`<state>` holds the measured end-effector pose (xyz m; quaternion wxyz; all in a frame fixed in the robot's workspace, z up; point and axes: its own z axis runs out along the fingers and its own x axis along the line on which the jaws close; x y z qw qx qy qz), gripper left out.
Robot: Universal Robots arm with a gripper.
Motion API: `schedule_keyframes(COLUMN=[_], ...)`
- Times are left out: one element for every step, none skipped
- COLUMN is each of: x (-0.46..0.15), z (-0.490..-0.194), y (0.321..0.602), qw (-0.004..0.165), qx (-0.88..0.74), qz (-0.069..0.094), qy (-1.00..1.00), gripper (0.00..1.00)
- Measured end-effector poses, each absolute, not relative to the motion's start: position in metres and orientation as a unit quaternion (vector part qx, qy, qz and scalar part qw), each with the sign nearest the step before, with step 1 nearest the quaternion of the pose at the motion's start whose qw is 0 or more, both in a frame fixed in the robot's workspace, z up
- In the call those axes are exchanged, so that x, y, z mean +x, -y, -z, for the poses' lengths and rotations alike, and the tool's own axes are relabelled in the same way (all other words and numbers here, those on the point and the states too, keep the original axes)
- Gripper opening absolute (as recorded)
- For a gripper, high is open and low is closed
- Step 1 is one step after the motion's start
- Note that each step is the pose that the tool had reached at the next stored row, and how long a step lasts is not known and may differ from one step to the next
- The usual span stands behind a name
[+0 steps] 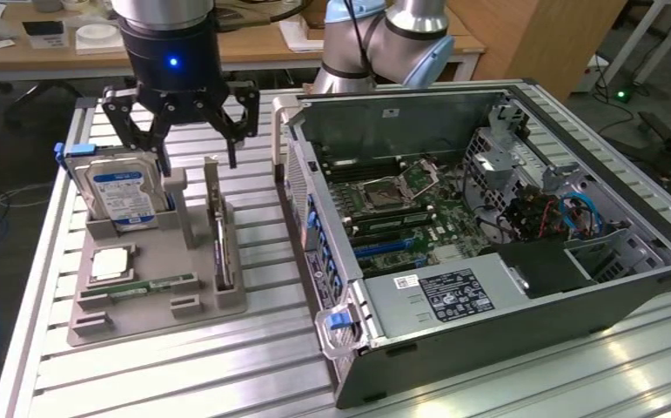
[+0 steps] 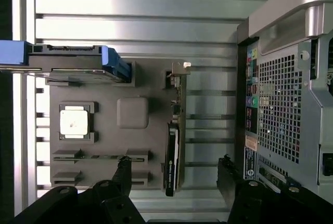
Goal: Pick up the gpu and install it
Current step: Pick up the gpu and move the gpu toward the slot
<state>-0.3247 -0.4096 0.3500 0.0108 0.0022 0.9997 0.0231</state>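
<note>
Exterior view looks obliquely down, wrist view straight down; both share the parts tray (image 1: 137,320) (image 2: 151,88).

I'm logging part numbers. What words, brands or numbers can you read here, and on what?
Nothing can be read well enough to quote.
Hard drive: blue and white label, print too small.
Power supply: black and white label, too blurred.
Computer case: coloured stickers on its back, too small.
</note>
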Motion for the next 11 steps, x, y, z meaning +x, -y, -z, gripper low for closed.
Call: schedule_keyframes(x=[-0.325, -0.325, -0.325, -0.325, -0.325, -0.325, -0.325, -0.325, -0.325, -0.325, -0.325], z=[-0.349, -0.347, -0.346, -0.344, -0.342, -0.341, -0.339, -0.338, -0.336, -0.335, -0.333], y=[0.41, 0.41, 0.41, 0.41, 0.41, 0.41, 0.41, 0.41, 0.41, 0.41, 0.411], qw=[0.011, 0.011, 0.011, 0.011, 0.011, 0.011, 0.011, 0.011, 0.011, 0.011, 0.011], qx=[0.002, 0.002, 0.002, 0.002, 0.002, 0.002, 0.002, 0.002, 0.002, 0.002, 0.002], qz=[-0.023, -0.023, -0.023, -0.023, -0.023, -0.023, -0.023, -0.023, -0.023, -0.023, -0.023], qy=[-1.0, -1.0, -1.0, -1.0, -1.0, -1.0, -1.0, -1.0, -1.0, -1.0, -1.0], gripper=[0.76, 0.76, 0.76, 0.76, 0.76, 0.76, 0.76, 0.76, 0.76, 0.76, 0.76])
